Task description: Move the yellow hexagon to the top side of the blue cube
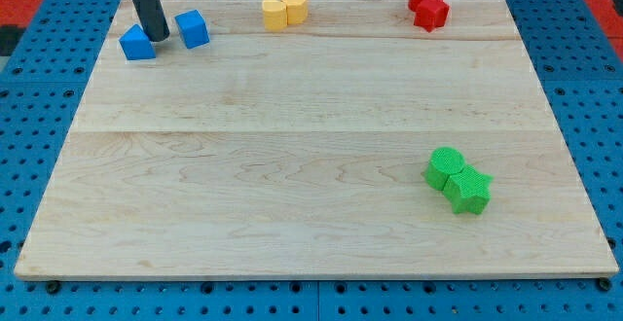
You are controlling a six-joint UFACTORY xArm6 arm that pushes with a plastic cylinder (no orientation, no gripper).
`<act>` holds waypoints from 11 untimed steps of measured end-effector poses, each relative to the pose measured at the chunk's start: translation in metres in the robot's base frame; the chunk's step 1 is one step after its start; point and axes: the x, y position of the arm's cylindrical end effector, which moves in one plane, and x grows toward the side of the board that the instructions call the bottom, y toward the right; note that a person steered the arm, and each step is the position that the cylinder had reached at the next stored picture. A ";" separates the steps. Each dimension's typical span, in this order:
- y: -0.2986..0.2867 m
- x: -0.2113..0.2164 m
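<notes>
The yellow hexagon (295,6) sits near the view's top edge, touching a second yellow block (275,15) on its left. The blue cube (193,28) is at the top left. A blue triangular block (137,44) lies just left of it. My tip (159,38) rests on the board between the two blue blocks, close against the triangular one's right side. The rod rises up out of the view's top. The yellow hexagon is about a hundred pixels right of the blue cube.
Two red blocks (427,6) touch each other at the top right. A green cylinder (445,166) and a green star-shaped block (469,189) touch at the lower right. The wooden board (292,165) lies on a blue perforated table.
</notes>
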 end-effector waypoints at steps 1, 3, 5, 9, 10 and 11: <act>0.004 -0.033; 0.093 -0.041; 0.150 -0.061; 0.164 -0.081; 0.183 -0.080; 0.197 -0.069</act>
